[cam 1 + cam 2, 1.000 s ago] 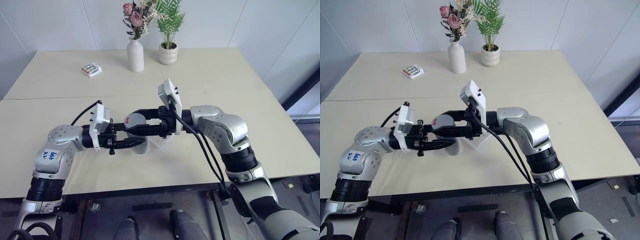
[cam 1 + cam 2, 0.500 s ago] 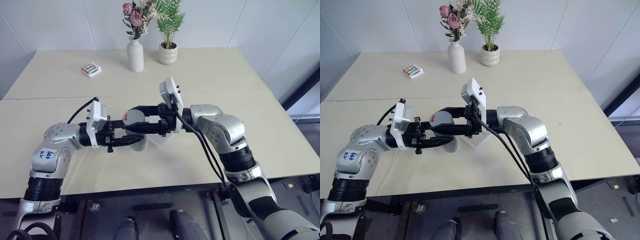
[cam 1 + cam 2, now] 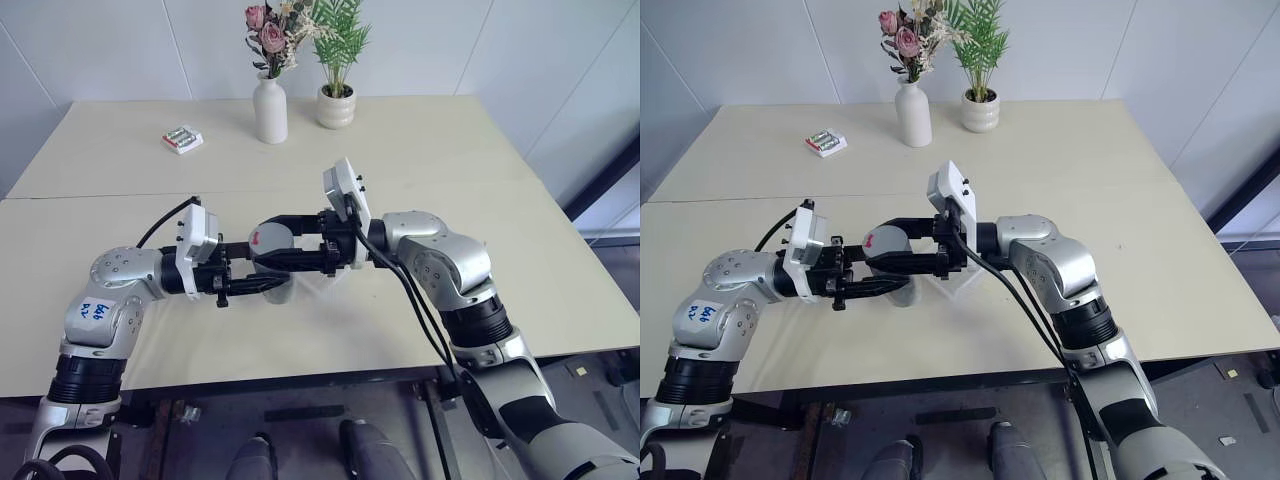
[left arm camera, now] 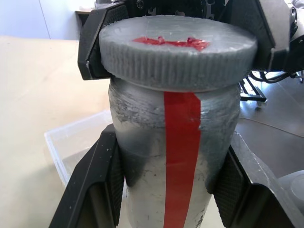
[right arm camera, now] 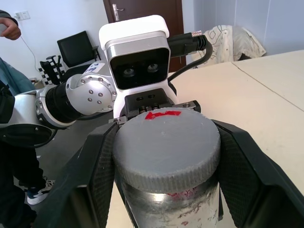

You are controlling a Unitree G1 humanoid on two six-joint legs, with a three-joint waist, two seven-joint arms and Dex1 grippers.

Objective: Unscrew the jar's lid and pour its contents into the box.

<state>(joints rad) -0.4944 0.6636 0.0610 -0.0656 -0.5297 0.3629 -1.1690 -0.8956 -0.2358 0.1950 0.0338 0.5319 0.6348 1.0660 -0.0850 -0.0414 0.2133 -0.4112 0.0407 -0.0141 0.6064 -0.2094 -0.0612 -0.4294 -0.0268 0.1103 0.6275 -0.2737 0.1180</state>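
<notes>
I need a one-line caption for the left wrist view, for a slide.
Left end effector grips the jar by its body, right end effector clamps the lid, box behind.

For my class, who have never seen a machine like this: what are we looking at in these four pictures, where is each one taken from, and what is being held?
This is a humanoid robot with two silver arms, each ending in a gripper of two black fingers. Two pictures come from cameras in its head, looking down over a beige table. The other two come from a camera on each wrist.

The left gripper is shut on the body of a small grey jar with a red stripe. The right gripper is shut on its ribbed grey lid, which is on the jar.

Below the jar lies a shallow clear plastic box. Farther back stand a white flower vase, a potted green plant and a small red-green-white packet.
</notes>
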